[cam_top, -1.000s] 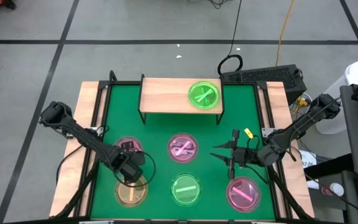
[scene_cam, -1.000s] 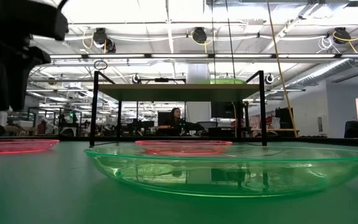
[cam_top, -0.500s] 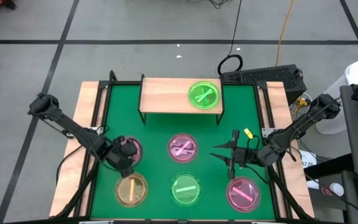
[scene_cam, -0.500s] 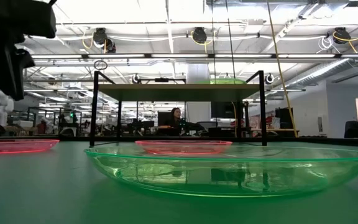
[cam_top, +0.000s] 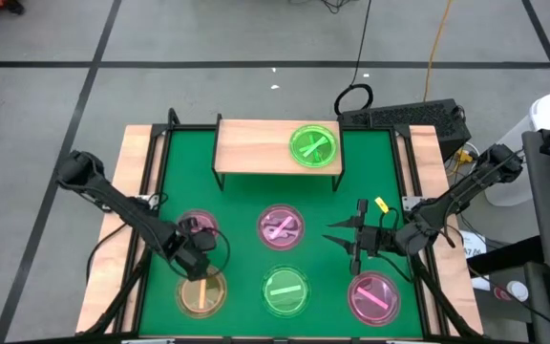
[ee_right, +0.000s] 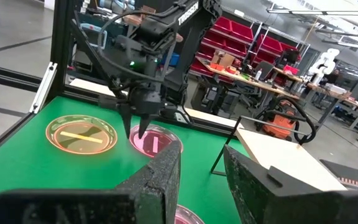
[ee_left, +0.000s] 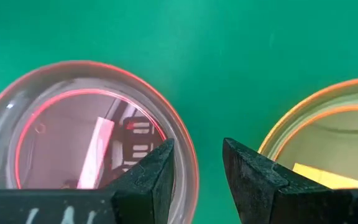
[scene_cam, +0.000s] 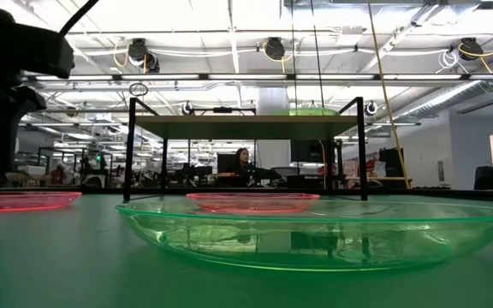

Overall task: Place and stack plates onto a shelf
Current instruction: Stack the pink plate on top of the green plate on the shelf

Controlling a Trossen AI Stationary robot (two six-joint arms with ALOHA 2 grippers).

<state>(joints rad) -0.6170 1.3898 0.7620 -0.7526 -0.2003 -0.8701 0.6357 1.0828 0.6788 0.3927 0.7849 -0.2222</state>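
Left hand [cam_top: 197, 254] hovers between pink plate [cam_top: 197, 227] and yellow plate [cam_top: 201, 291].

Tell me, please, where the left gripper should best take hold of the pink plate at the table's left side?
On the rim. The pink plate lies flat and shallow on the green mat, so only its raised edge offers a pinch. The left gripper is open above the rim nearest the yellow-orange plate; descending there, one finger inside, one outside, seems best.
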